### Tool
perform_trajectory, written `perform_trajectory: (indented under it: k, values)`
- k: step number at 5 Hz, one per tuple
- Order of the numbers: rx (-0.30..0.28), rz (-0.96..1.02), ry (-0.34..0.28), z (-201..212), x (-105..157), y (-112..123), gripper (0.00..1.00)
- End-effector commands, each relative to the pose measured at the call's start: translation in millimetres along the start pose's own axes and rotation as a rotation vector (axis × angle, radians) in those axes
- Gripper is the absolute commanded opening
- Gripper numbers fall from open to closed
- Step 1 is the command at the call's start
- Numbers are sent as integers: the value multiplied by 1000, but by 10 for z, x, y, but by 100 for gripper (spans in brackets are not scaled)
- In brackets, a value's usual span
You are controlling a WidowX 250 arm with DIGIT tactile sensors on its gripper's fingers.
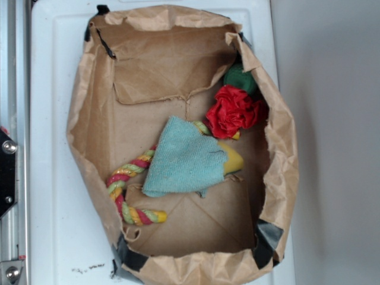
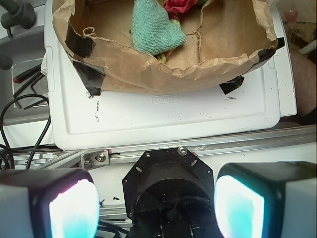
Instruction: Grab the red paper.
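The red paper (image 1: pixel 233 111) is a bright red ruffled wad lying inside the brown paper bag (image 1: pixel 95 89), at its right side, just below a dark green ball (image 1: pixel 240 78). In the wrist view only its lower edge shows at the top (image 2: pixel 174 6). My gripper (image 2: pixel 156 208) is open and empty, with its two pads wide apart at the bottom of the wrist view. It sits above the arm's black base, well outside the bag's near edge. The gripper does not show in the exterior view.
A teal cloth (image 1: pixel 184 159) lies mid-bag over a red-yellow-green twisted rope (image 1: pixel 127 190) and a yellow object (image 1: pixel 233 159). The bag stands on a white tray (image 2: pixel 173 116). Black tape (image 2: pixel 88 74) holds the bag's corners. Cables (image 2: pixel 20 124) and a metal rail (image 2: pixel 223 141) lie near my base.
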State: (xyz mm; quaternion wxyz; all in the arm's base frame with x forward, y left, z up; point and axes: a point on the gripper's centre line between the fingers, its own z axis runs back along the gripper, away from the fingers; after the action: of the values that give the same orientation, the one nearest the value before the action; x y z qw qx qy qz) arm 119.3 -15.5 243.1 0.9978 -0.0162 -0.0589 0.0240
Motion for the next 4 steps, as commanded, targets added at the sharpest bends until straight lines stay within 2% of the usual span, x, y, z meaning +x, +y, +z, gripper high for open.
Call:
perform_trajectory:
  k: [1, 2, 3, 4]
  values:
    - [0, 0, 0, 0, 0, 0, 100]
    - [-50, 84, -26, -284, 474, 72, 100]
    - [-56, 122, -52, -409, 905, 172, 100]
    - [-104, 121, -90, -461, 1095, 188, 100]
